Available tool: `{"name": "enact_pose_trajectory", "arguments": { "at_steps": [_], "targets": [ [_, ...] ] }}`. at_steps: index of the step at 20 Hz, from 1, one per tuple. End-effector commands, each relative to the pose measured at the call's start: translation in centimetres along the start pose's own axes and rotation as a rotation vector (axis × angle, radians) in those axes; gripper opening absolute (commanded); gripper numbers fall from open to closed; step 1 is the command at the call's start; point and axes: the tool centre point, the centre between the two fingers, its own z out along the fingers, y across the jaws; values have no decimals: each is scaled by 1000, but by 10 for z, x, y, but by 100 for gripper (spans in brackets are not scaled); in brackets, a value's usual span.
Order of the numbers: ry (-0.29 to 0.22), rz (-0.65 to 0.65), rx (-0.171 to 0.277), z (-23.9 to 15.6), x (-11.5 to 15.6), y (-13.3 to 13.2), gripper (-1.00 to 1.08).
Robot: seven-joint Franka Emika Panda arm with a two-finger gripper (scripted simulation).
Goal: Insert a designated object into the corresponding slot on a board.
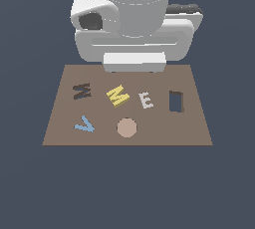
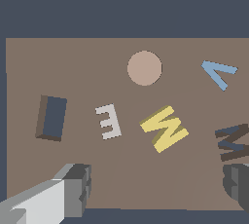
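Note:
The yellow M block [image 1: 118,95] lies flat and tilted on the brown board [image 1: 194,128], near its middle. It also shows in the wrist view [image 2: 164,128]. The dark M-shaped slot [image 1: 82,91] is at the exterior view's left of the block, apart from it, and shows in the wrist view [image 2: 233,142] just above one finger. My gripper [image 2: 155,189] hangs above the board's far edge, open and empty. Its two fingers [image 2: 73,189] stand wide apart, with the yellow M beyond them. In the exterior view the arm's body [image 1: 134,24] hides the fingers.
A white E [image 1: 146,100] lies at the exterior view's right of the yellow M. A dark rectangular cut-out [image 1: 175,101] is further right. A light-blue V [image 1: 84,124] and a pink disc [image 1: 127,127] lie on the board's near half.

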Motion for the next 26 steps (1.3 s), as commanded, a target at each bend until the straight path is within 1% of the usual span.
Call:
{"name": "enact_pose_trajectory", "arguments": {
  "at_steps": [1,8,14,20,26],
  "targets": [
    [0,0,0,0,0,0,100],
    [1,37,0,4,1,2,100],
    [2,128,-1,16,2,5,100],
    [4,276,-3,34,4,12,100],
    [7,486,-4,59,5,22,100]
  ]
}}
